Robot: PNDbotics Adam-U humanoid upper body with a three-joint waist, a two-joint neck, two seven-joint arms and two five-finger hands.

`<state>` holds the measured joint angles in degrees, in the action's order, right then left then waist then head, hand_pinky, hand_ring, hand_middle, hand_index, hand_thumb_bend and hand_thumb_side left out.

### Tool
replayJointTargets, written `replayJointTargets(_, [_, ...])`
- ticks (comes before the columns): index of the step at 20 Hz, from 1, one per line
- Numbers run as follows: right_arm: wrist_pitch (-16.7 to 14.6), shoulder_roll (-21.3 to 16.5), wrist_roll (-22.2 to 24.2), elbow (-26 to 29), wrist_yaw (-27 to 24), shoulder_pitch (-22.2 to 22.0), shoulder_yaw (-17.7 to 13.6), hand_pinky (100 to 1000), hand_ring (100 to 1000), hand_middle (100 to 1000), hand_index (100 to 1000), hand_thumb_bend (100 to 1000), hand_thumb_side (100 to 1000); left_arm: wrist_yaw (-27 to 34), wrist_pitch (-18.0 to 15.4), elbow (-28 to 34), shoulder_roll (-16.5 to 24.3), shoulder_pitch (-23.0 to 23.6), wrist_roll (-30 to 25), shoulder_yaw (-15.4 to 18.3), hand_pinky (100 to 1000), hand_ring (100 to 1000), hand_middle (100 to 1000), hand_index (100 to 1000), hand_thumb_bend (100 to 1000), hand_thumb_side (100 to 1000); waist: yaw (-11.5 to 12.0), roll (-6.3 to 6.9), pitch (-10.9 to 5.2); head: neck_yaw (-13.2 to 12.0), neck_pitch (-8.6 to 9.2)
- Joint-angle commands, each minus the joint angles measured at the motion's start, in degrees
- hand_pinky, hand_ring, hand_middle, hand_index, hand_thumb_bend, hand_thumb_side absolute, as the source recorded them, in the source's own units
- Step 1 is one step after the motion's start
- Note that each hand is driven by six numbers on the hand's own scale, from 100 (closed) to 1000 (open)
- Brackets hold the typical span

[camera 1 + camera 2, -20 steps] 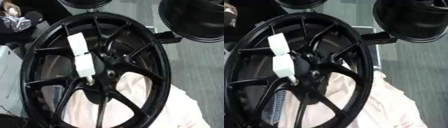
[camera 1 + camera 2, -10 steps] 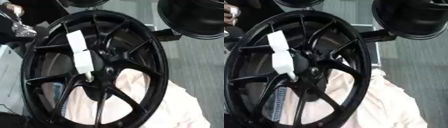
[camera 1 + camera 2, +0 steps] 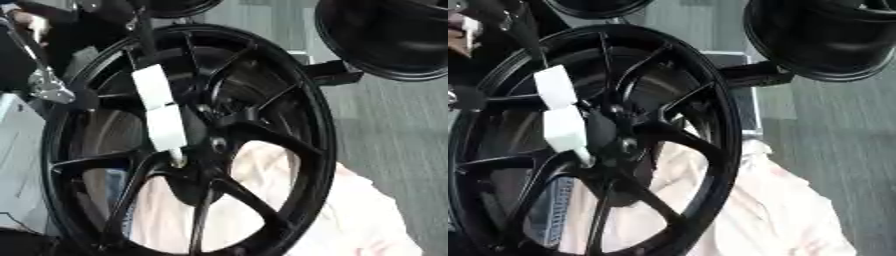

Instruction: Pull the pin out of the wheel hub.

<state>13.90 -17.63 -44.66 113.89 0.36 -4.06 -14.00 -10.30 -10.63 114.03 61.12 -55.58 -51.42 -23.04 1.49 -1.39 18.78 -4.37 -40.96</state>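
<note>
White block-handled pin tip still at black spoked wheel hub, unchanged; not out. Left gripper in view, near the wheel rim.

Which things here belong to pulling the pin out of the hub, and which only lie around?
For the job:
- black wheel, standing on its rim
- hub at its centre
- white two-block piece with a thin tip at the hub, probably the pin

Lying about:
- pale cloth behind the spokes
- other black wheels beyond
</note>
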Motion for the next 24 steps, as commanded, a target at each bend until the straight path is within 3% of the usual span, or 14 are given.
replayJointTargets(1, [-0.01, -1.24, 0.33, 0.71, -0.25, 0.05, 0.09, 457, 613, 557, 732, 100, 470, -0.86, -0.15, 0.49, -0.10, -1.95, -0.54, -1.67, 808, 752, 714, 833, 515, 100, -0.12, 0.08, -0.70, 0.21, 1.19])
replayJointTargets(8, [-0.17, -0.76, 0.38, 0.71, -0.58, 0.44, 0.19, 456, 613, 557, 732, 100, 470, -3.43, -1.89, 0.08, -0.61, -1.75, -0.54, -2.78, 863, 825, 773, 864, 609, 100, -0.55, 0.35, 0.06, 0.91, 1.55])
replayJointTargets(13, [-0.34, -0.34, 0.33, 0.71, -0.88, 0.79, 0.22, 456, 612, 557, 732, 100, 473, -4.37, -2.78, -2.97, -1.56, -1.75, -0.54, -2.49, 880, 823, 776, 854, 663, 110, -0.90, 0.63, 0.57, 1.04, 1.04])
replayJointTargets(24, [-0.59, 0.25, 0.40, 0.71, -1.21, 1.18, 0.02, 456, 613, 557, 733, 100, 478, -6.45, -3.58, -12.06, -5.07, -3.17, -0.54, -4.20, 856, 785, 739, 838, 634, 100, -1.42, 0.75, 0.98, 1.16, 0.54])
